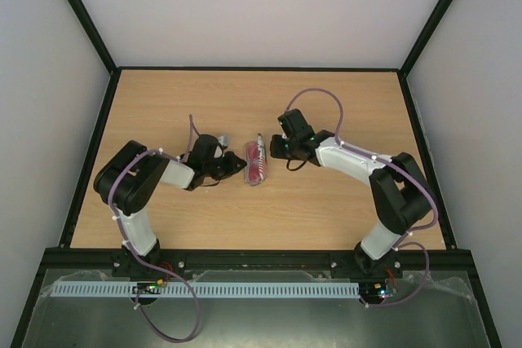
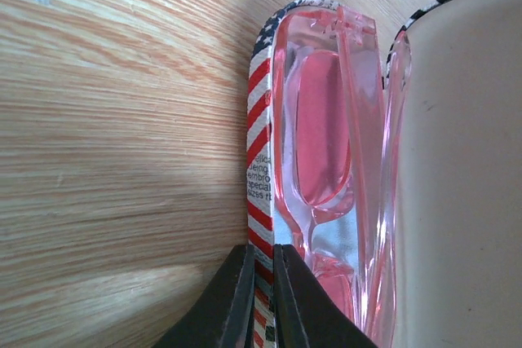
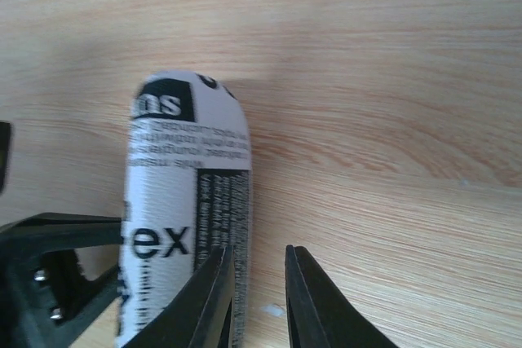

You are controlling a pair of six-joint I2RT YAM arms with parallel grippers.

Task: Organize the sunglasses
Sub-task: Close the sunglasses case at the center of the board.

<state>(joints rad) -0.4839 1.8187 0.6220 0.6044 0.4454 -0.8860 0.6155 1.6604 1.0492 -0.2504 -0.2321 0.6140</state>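
The flag-printed case (image 1: 255, 163) lies open in the middle of the table. The sunglasses (image 2: 322, 132), translucent pink with pink lenses, lie folded inside it. My left gripper (image 2: 261, 283) is shut on the case's striped side wall (image 2: 259, 120), coming from the case's left (image 1: 236, 166). The pale inner face of the case's lid (image 2: 457, 160) stands to the right of the sunglasses. My right gripper (image 3: 259, 283) sits at the case's right side (image 1: 273, 148), its jaws slightly apart with nothing between them. Its left finger rests against the printed outside of the case (image 3: 188, 201).
The wooden table (image 1: 326, 112) has black raised edges and white walls around it. In the right wrist view, part of the left arm's gripper (image 3: 49, 275) shows on the far side of the case.
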